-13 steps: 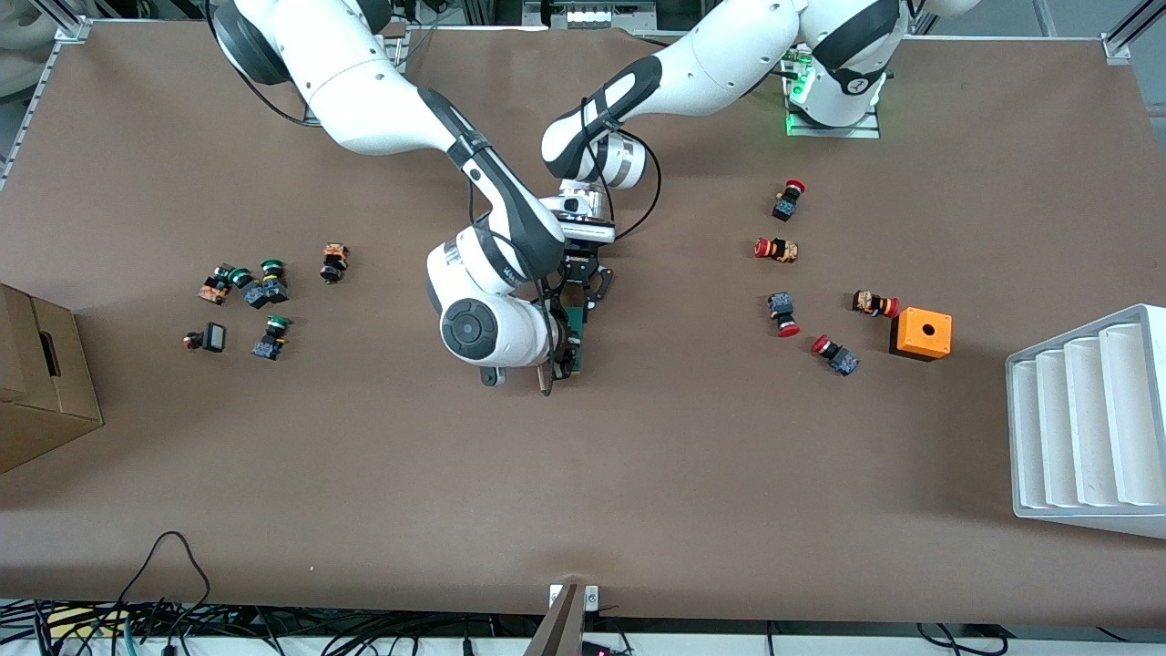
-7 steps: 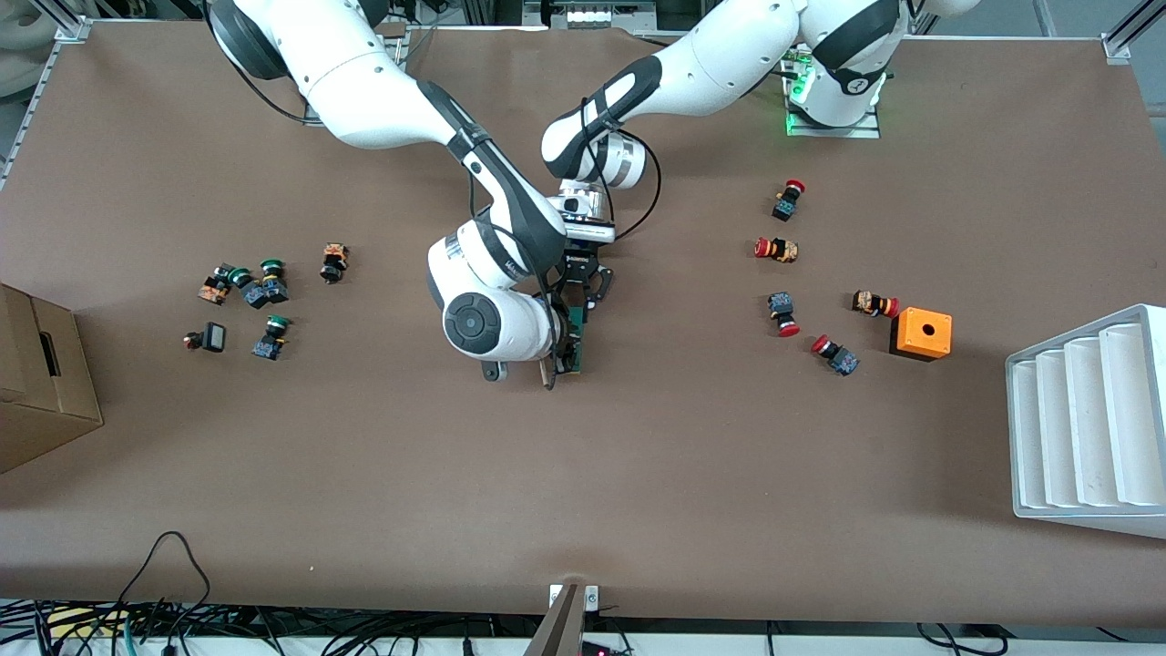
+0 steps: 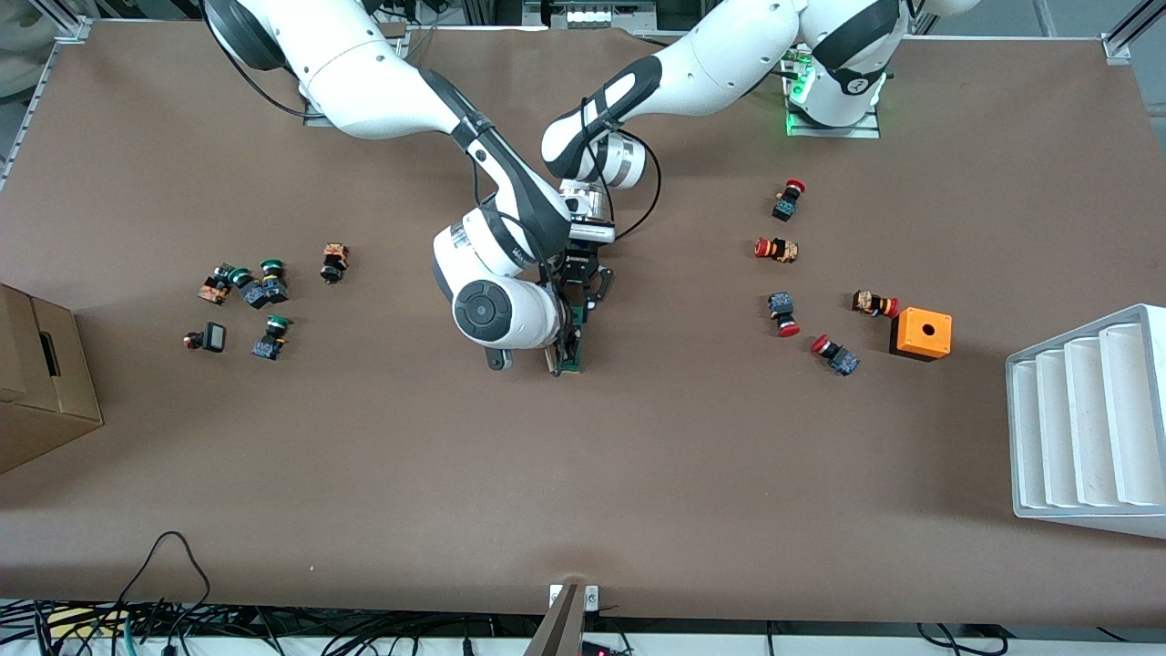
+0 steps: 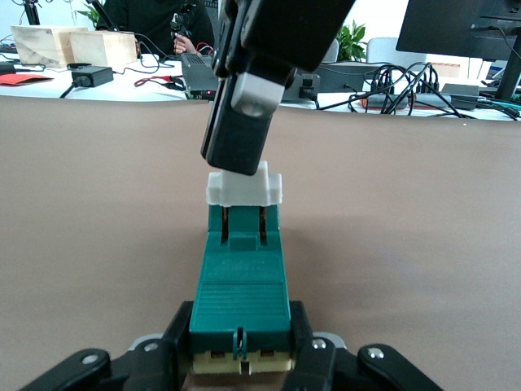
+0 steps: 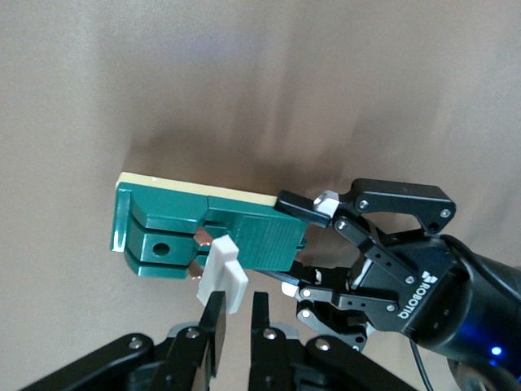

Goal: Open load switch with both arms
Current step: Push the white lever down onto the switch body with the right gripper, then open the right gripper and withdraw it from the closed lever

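The worktop (image 3: 692, 474) carries both arms at its middle, with the load switch (image 3: 574, 351) held between them.

Right arm (image 3: 383, 73): its claw (image 5: 236, 314) sits at the end of the load switch nearer the front camera. The two fingers are clenched on the white sliding tab (image 5: 221, 275), which stands up from the green body.

Left arm (image 3: 692, 73): its claw (image 4: 241, 358) grasps the load switch across the end of the body away from the tab, one finger on each long side face.

Governing relation: the long axis of the load switch runs straight out from the left claw toward the right claw. The tab lies on that axis, directly ahead of the left claw. In my judgement, the opening move must pull the tab along this axis while the left claw anchors the body. Any sideways pull is likely to twist the body in the left claw's grip.

Containers:
- White ridged tray (image 3: 1084, 419), at the left arm's end of the worktop: its channels hold nothing visible.
- Cardboard box (image 3: 41, 383), at the right arm's end: contents cannot be seen.
- Orange box with a hole (image 3: 922, 333), beside the tray: contents cannot be seen.

Loose items: red-capped push buttons (image 3: 782, 249) lie toward the left arm's end, and green-capped push buttons (image 3: 271, 273) toward the right arm's end, all well apart from both claws.
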Robot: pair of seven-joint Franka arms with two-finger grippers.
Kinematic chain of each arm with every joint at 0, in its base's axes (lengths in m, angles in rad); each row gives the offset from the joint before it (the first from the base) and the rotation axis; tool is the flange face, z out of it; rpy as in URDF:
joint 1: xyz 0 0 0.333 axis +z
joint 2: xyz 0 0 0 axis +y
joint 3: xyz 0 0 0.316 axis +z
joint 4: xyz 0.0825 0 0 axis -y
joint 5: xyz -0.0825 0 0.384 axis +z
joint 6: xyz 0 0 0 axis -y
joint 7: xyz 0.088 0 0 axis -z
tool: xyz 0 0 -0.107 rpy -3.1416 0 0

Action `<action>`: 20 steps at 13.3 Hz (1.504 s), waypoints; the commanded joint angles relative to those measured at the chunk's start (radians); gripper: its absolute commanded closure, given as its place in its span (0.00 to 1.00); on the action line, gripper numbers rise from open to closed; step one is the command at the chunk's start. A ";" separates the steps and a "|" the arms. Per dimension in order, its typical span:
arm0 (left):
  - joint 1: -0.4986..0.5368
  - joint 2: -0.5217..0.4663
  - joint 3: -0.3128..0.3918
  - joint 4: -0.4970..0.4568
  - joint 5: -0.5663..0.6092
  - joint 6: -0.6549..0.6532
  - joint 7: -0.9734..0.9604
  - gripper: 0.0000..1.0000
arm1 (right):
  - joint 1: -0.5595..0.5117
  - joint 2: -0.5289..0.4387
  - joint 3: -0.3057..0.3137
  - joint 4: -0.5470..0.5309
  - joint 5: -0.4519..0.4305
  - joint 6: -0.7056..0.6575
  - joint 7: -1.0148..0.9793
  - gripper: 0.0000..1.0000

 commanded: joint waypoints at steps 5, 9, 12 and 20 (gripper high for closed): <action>-0.005 0.013 0.005 0.017 -0.010 -0.009 0.006 0.80 | -0.004 -0.036 0.012 -0.091 -0.041 0.031 -0.010 0.82; -0.005 0.016 0.005 0.017 -0.010 -0.009 0.005 0.80 | -0.001 -0.036 0.019 -0.102 -0.052 0.040 -0.010 0.82; -0.005 0.015 0.005 0.017 -0.010 -0.009 0.005 0.80 | -0.001 -0.034 0.030 -0.117 -0.066 0.057 -0.008 0.82; -0.004 0.015 0.005 0.019 -0.015 -0.009 0.005 0.80 | 0.001 -0.027 0.032 -0.139 -0.083 0.095 -0.007 0.82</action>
